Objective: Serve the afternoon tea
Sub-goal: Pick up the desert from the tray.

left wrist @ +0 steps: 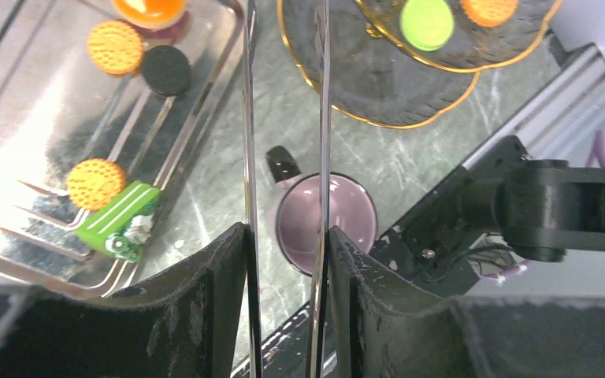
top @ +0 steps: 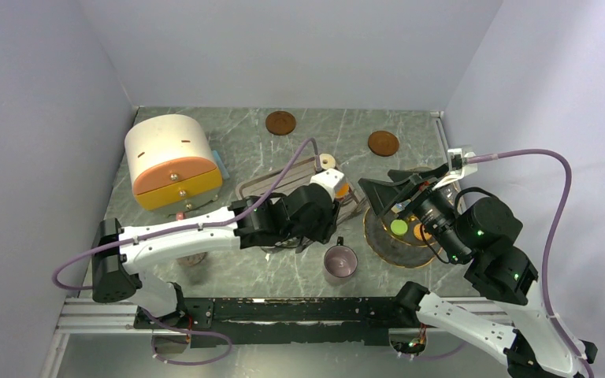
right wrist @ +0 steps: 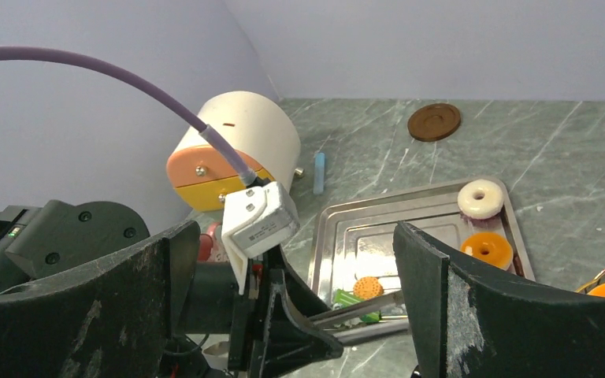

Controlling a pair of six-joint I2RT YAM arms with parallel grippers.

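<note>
Left gripper [left wrist: 283,236]: fingers [left wrist: 220,268] clamped on a pair of thin metal tongs [left wrist: 248,118], one pad against each blade. Blades run parallel, with a gap between them, up out of the left wrist view. Tips not visible there.

Seen through and beside the blades: pinkish mug [left wrist: 350,220], upright on the marble table [left wrist: 228,142], handle toward the far side. It stands apart from both the steel tray [left wrist: 39,157] on one side and the gold-rimmed plate [left wrist: 378,79] on the other.

In the tray: two orange biscuits [left wrist: 96,183], a black round [left wrist: 165,69], a green wrapped piece [left wrist: 118,220], an orange ring [right wrist: 488,248] and a cream ring [right wrist: 480,198] at the far end.

On the plate: green round [left wrist: 427,22] and another orange biscuit [left wrist: 488,9], side by side.

Right gripper [right wrist: 295,236]: fingers spread wide, nothing between them, hanging over the plate's far edge. The left wrist and its cable sit directly in front of it, blocking little of the tray from that side.

Further out: rounded white drawer box [top: 172,161] at far left, blue stick [right wrist: 319,173] beside it, and two brown discs [top: 280,122] near the back wall.
</note>
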